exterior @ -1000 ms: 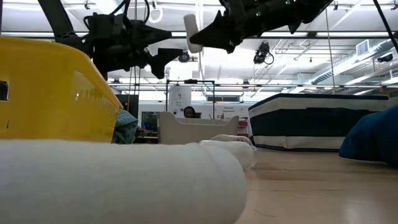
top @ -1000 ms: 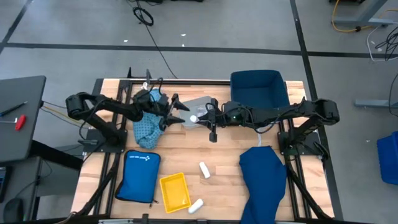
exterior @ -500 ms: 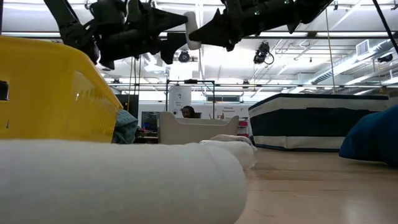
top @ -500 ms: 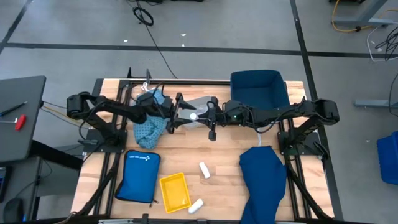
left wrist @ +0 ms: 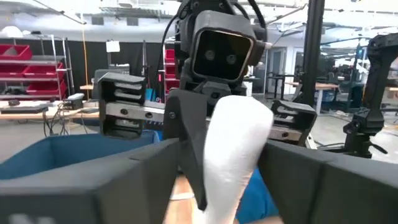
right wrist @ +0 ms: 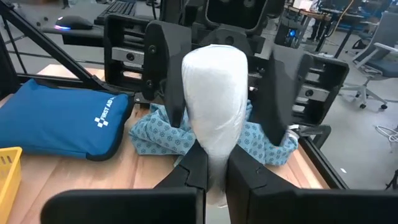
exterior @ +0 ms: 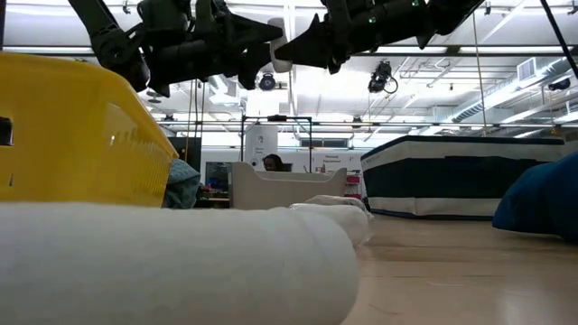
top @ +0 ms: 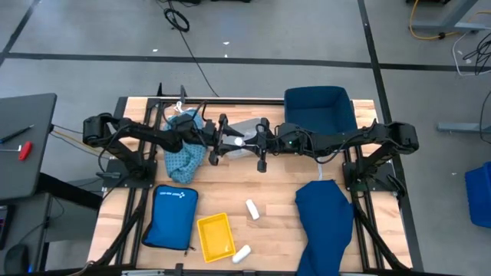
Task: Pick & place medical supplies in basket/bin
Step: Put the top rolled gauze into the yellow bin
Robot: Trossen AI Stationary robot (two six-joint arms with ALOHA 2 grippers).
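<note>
risk lay in the handover: if my right pincer (top: 247, 142) let go before my left pincer (top: 228, 140), half-closed around it, had bitten, the white roll (top: 239, 142) would drop. it hung in mid-air above the bench (top: 276, 201), between both pincers, clamped in the right one, plump, soft-looking and clean.

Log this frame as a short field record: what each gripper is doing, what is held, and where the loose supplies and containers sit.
held item: white roll, in the air over the table's middle
right gripper: shut on the white roll's end
left gripper: fingers either side of the same roll; contact not clear
handover: looks under way, right to left
light blue patterned cloth: on the table under the left arm
navy cloth: front right
loose white rolls: one mid-table, one at the front edge
yellow bin: front, nothing visible inside
blue first aid pouch: front left
</note>
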